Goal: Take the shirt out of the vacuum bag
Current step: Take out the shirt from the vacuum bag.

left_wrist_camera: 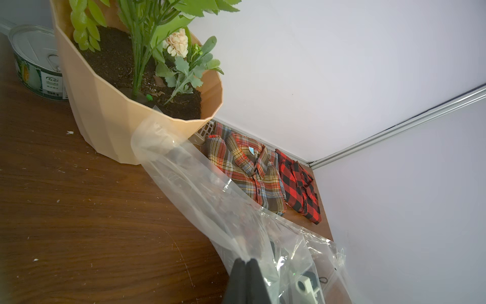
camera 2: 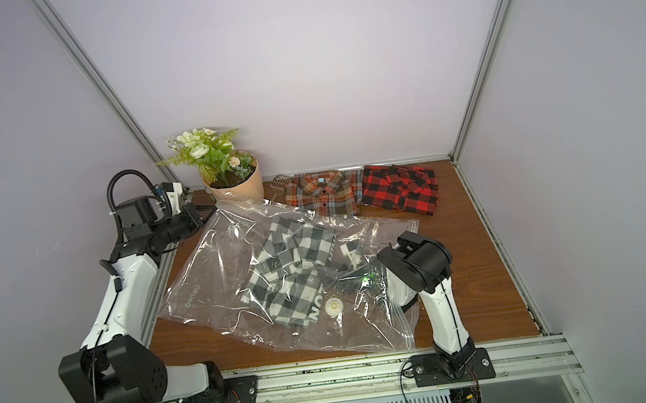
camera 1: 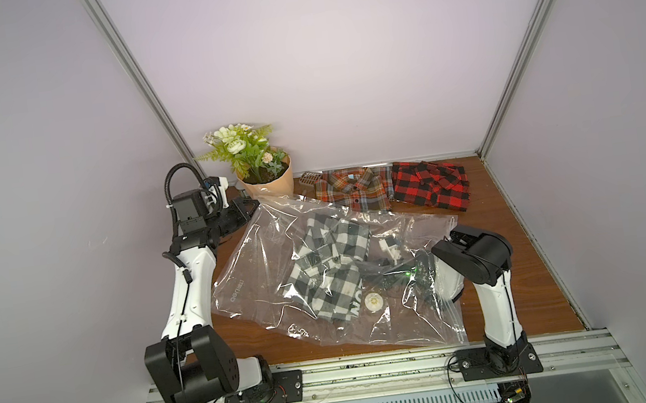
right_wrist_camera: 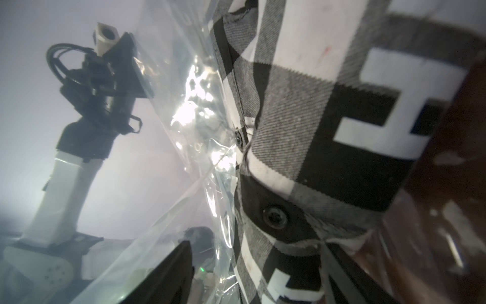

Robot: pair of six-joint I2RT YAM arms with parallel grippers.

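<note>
The vacuum bag point(camera 1: 254, 269) point(camera 2: 205, 284) lies crinkled across the middle of the wooden table, its round white valve point(camera 1: 374, 301) near the front. Inside it lies a black-and-white checked shirt point(camera 1: 333, 268) point(camera 2: 292, 273), partly unfolded. My left gripper point(left_wrist_camera: 246, 260) point(camera 1: 249, 211) is shut on the bag's far-left corner and holds the plastic point(left_wrist_camera: 200, 200) up beside the flower pot. My right gripper point(right_wrist_camera: 255, 247) point(camera 1: 375, 267) is inside the bag through its right side. It stands open, with the shirt's buttoned edge point(right_wrist_camera: 302, 131) between its fingers.
A beige flower pot point(camera 1: 267, 184) stands at the back left with a tin can point(left_wrist_camera: 36, 65) behind it. An orange plaid shirt point(camera 1: 353, 188) and a red-black checked shirt point(camera 1: 432, 185) lie folded along the back wall, by a small grey basket point(camera 1: 309, 178). Walls enclose three sides.
</note>
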